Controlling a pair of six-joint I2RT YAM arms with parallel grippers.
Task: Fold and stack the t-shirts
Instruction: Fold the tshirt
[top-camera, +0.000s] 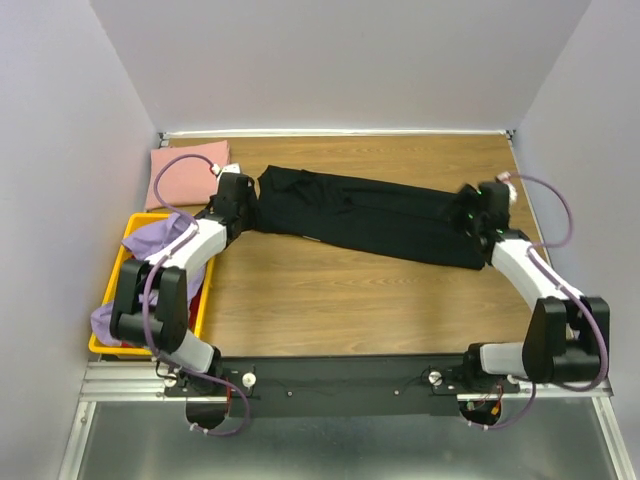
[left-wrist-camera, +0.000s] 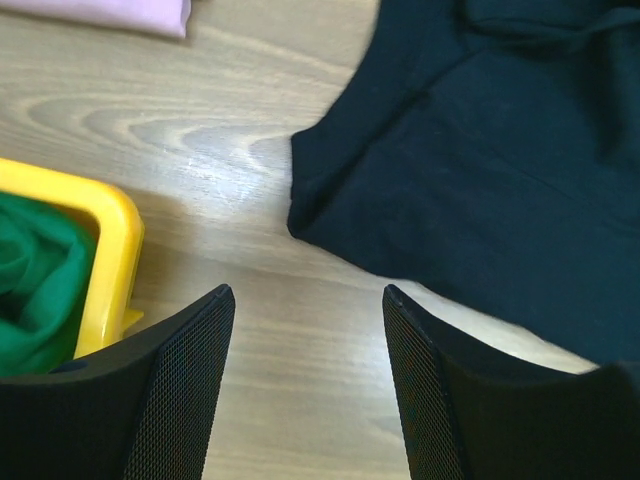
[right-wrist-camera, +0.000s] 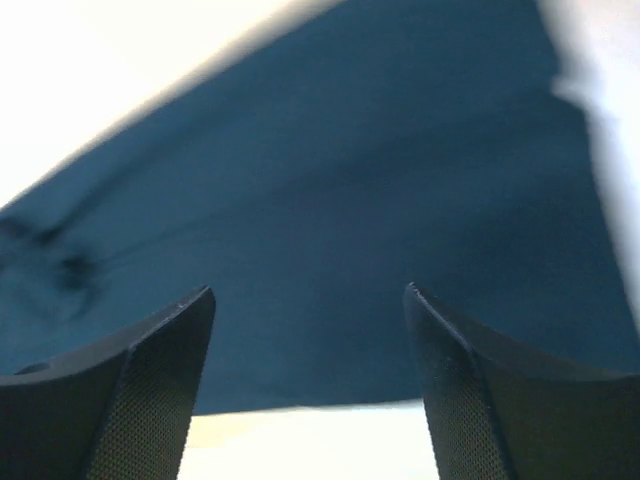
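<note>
**Black shirt drawn into a long band, both claws open at its ends**

Lavender shirt hangs over the rim of the yellow crate, which sits just to the outer side of the left claw and runs back behind it. A green cloth shows inside the crate. The dusty pink shirt lies folded beyond that claw, near the table's far corner.

The left claw's fingers stand apart, gripping nothing, over bare wood. A corner of the black shirt lies just ahead of them, toward the inner side. From there the shirt runs as a narrow folded band across to the right claw. Its fingers are likewise spread and empty, and dark cloth fills the view ahead of them.

The step in hand looks like the crosswise fold of this band. To do it well, each claw should come down on a corner and catch every layer, not just the top one. The left claw must shift inward first, since its fingers now straddle wood rather than cloth. Both ends should rise together and level so the band does not twist or slide. The pink shirt looks the likely base for the stack.
</note>
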